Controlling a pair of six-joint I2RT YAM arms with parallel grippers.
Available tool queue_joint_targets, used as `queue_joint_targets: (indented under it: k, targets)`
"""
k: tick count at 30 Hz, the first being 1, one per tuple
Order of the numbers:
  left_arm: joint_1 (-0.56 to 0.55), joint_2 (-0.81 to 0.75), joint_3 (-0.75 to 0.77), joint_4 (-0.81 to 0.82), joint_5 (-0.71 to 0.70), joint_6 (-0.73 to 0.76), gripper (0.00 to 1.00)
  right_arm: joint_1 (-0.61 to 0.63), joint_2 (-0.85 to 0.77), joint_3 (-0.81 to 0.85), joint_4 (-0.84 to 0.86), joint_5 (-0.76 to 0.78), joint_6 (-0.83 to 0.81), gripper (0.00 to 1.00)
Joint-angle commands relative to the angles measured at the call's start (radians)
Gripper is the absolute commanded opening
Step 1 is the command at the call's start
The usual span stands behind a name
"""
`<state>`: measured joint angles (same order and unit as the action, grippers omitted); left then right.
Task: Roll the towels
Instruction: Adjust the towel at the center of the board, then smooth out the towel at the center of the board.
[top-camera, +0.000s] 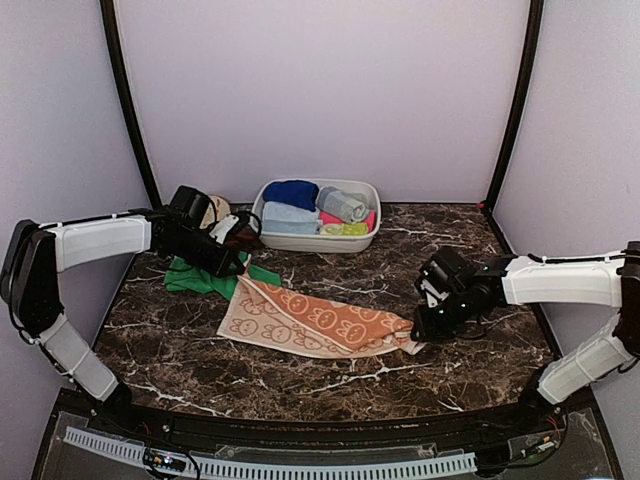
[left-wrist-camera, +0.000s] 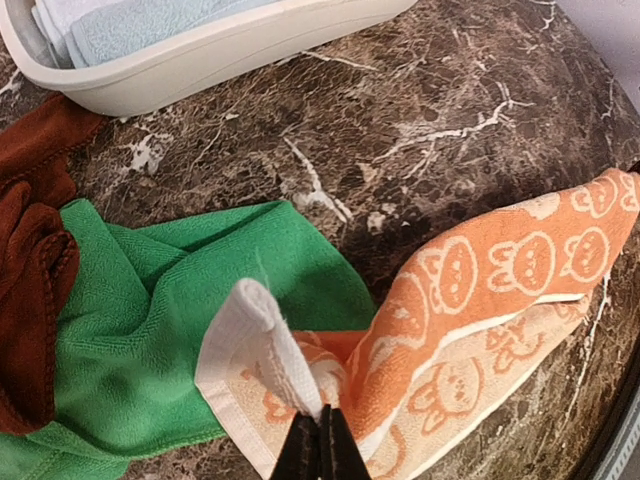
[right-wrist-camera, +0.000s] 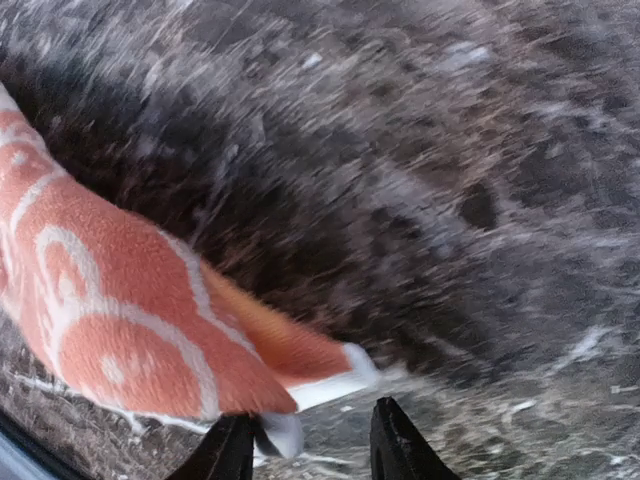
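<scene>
**Towels: orange one held up by one corner at the left, right jaws parted at its other end**

The orange towel (top-camera: 320, 322), printed with cream animal faces, lies spread across the middle of the dark marble table (top-camera: 470, 250), running from far left to near right. Its far-left corner is lifted off the table and folded over, showing a pale underside. The left gripper (left-wrist-camera: 320, 440) is closed tight on that corner, fingertips together with the cloth pinched between them.

At the towel's near-right end, the right gripper (right-wrist-camera: 312, 445) hangs low over the table with its jaws apart. The white-edged corner of the towel lies just beside one fingertip, not clamped. The right wrist view is blurred, so I cannot tell whether cloth and finger touch.

The green towel (left-wrist-camera: 150, 320) lies crumpled at the left, partly under the raised orange corner. The rust-brown towel (left-wrist-camera: 35, 270) is bunched against its far side, overlapping it. Behind them, at the far middle of the table, the white basin (top-camera: 365, 238) holds several rolled cloths.
</scene>
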<state>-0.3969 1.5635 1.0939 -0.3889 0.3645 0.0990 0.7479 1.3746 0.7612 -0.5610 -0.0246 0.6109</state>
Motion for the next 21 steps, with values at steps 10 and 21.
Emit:
queue_joint_targets:
  k: [10,21]
  targets:
    - [-0.005,0.062,0.067,0.089,-0.086,0.021,0.00,-0.083,0.057,0.270,-0.058,0.318,-0.051,0.49]
    - [-0.005,0.061,0.045,0.086,-0.060,0.033,0.00,0.184,0.126,0.191,0.063,0.121,-0.030,0.56]
